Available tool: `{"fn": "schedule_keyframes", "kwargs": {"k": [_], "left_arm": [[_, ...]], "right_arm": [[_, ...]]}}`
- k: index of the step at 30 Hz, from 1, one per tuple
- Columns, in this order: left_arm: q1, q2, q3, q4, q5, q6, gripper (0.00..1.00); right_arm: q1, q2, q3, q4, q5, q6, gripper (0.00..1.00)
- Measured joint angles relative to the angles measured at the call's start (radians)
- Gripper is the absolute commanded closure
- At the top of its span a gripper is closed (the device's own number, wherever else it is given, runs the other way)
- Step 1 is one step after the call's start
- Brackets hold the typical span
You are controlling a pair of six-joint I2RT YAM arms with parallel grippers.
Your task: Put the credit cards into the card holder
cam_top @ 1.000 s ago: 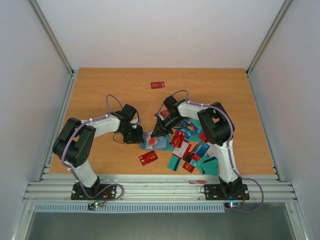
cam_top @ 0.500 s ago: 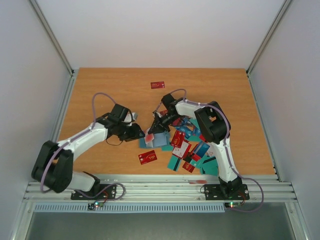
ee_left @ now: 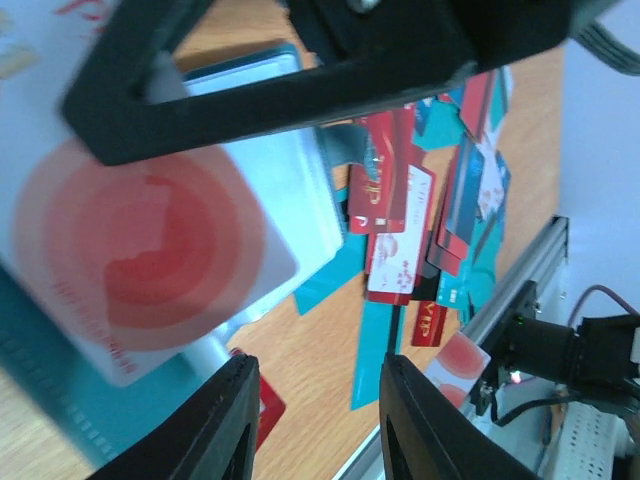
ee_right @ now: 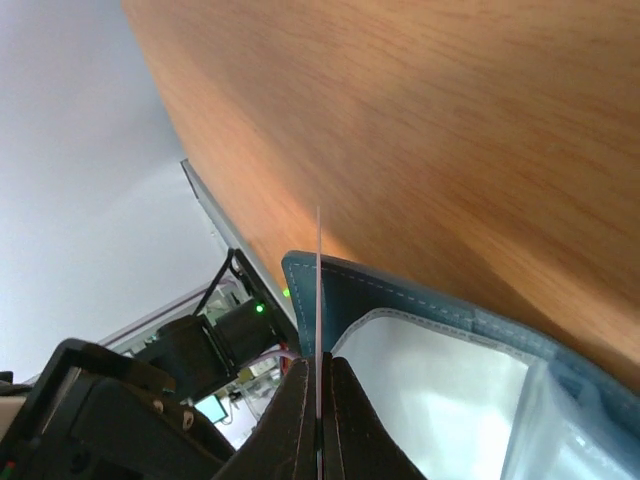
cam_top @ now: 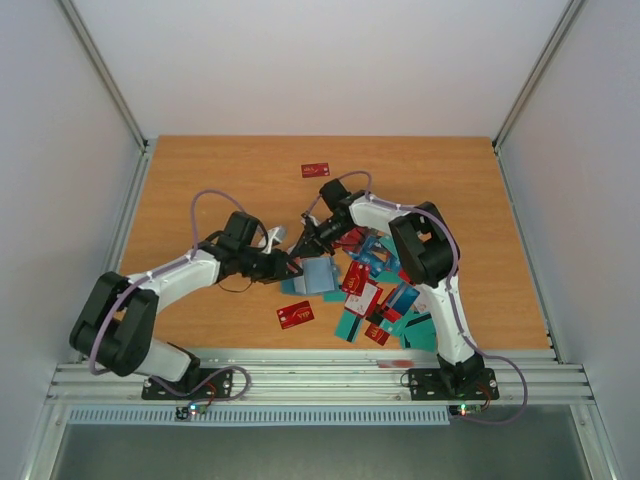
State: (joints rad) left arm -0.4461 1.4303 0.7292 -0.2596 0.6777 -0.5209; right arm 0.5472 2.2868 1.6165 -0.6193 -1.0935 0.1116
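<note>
left tool apart, right tool pinched

The white card is blurred and cut off by the left wrist view's edge; the card holder is largely covered by it.

a warm orange-brown wooden tabletop sits boxed in by plain white walls on three sides; slanting grey metal posts mark the back corners; ribbed aluminium rails line the near edge

Teal card holder, red-ringed white card
</note>
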Motion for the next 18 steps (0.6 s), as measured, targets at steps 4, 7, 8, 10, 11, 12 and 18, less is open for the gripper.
{"fn": "schedule_keyframes", "kwargs": {"k": [4, 7, 8, 10, 11, 12, 18], "left_arm": [[-0.007, 0.032, 0.000, 0.056, 0.058, -0.003, 0.65], [-0.023, 0.048, 0.029, 0.057, 0.077, 0.006, 0.66], [-0.029, 0.056, 0.042, 0.057, 0.081, 0.010, 0.66], [-0.045, 0.083, 0.079, 0.057, 0.089, 0.024, 0.66], [-0.052, 0.100, 0.094, 0.059, 0.092, 0.031, 0.66], [-0.061, 0.119, 0.109, 0.060, 0.095, 0.036, 0.66], [-0.122, 0.235, 0.179, 0.032, 0.068, 0.083, 0.74]], "right_arm": [[0.000, 0.029, 0.017, 0.006, 0.000, 0.016, 0.99], [0.000, 0.053, 0.031, 0.008, 0.000, 0.031, 0.99], [0.000, 0.058, 0.033, 0.010, 0.000, 0.034, 0.99], [0.000, 0.064, 0.035, 0.011, 0.000, 0.045, 0.99], [0.000, 0.064, 0.036, 0.011, -0.001, 0.048, 0.99], [0.000, 0.064, 0.037, 0.012, -0.002, 0.050, 0.99], [0.000, 0.064, 0.046, 0.022, -0.009, 0.050, 0.99]]}}
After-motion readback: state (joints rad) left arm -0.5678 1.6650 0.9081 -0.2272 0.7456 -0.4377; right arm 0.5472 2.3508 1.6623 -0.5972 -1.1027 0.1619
